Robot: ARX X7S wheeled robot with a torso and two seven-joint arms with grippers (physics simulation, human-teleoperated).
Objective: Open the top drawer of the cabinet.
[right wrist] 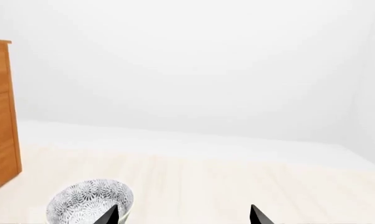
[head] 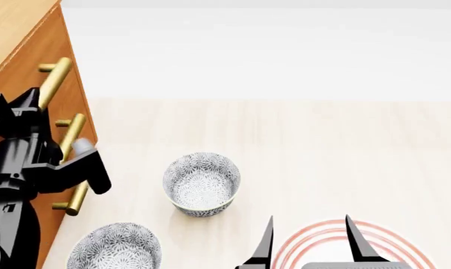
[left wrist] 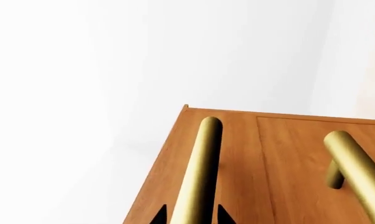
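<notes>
Although the cabinet (head: 19, 61) at ten o'clock shows all its fronts flush, the top drawer (left wrist: 237, 163) is not yet drawn out. Its handle (left wrist: 197, 175) lies between the left gripper (left wrist: 190, 215) tips, jaws parted around it; grip uncertain. At five o'clock, the right gripper (head: 309, 241) gapes empty.
</notes>
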